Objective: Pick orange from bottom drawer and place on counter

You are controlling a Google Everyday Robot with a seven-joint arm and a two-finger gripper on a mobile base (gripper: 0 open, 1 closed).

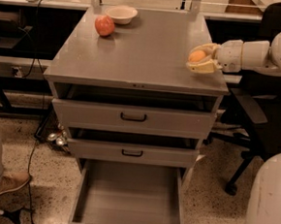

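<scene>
My gripper [199,58] reaches in from the right, shut on the small orange [197,55]. It holds the fruit just over the right side of the grey counter [145,46], near its front right corner. The bottom drawer [128,195] stands pulled open below, its flat floor bare.
A reddish apple-like fruit [104,25] and a shallow white bowl [121,13] sit at the back left of the counter. The two upper drawers with black handles [133,117] stand slightly open. A black office chair [256,118] is at the right, a person's shoe [3,186] at the lower left.
</scene>
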